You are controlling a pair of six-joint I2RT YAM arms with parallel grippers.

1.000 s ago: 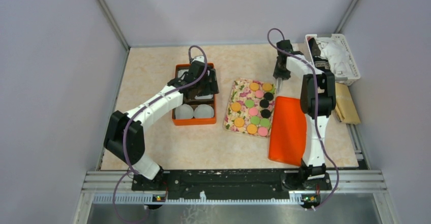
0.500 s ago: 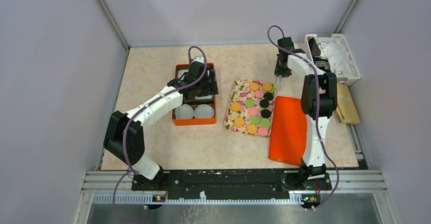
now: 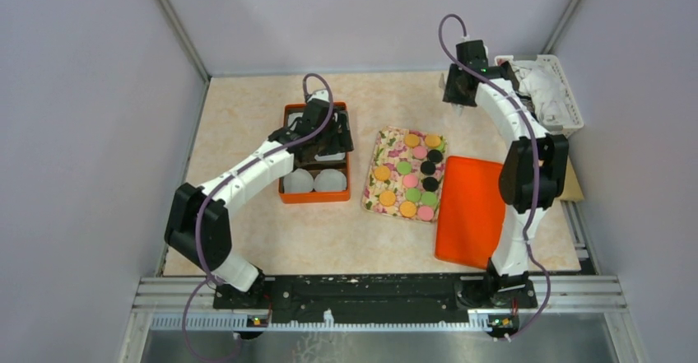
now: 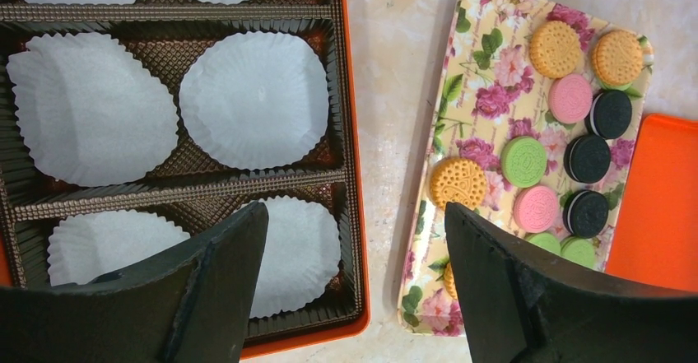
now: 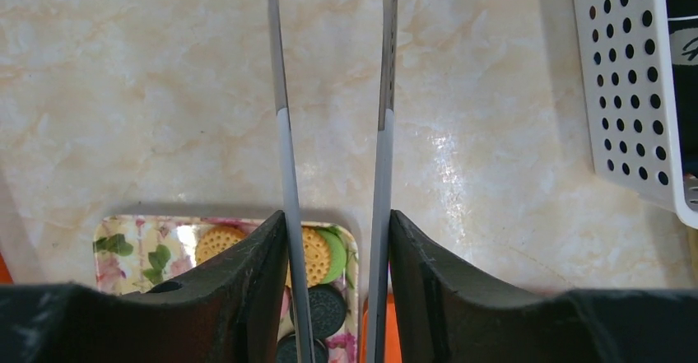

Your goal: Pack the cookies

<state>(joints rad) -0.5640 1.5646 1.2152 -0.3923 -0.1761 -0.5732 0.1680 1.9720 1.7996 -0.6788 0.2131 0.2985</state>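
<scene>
The cookies lie in rows on a floral tray mid-table: orange, pink, green and black discs, seen too in the left wrist view and the right wrist view. My left gripper hangs open over the orange box, its jaws wide apart above the box's right rim, holding nothing. White paper cups fill the box's compartments. My right gripper is raised beyond the tray's far end, closing on metal tongs whose two arms stand apart.
An orange lid lies flat right of the tray. A white perforated basket with cloth in it stands at the far right corner, close to the right gripper. Brown paper lies near the right wall.
The right arm has lifted almost straight up by the tray's far corner, carrying the tongs. The left arm has hardly moved.
</scene>
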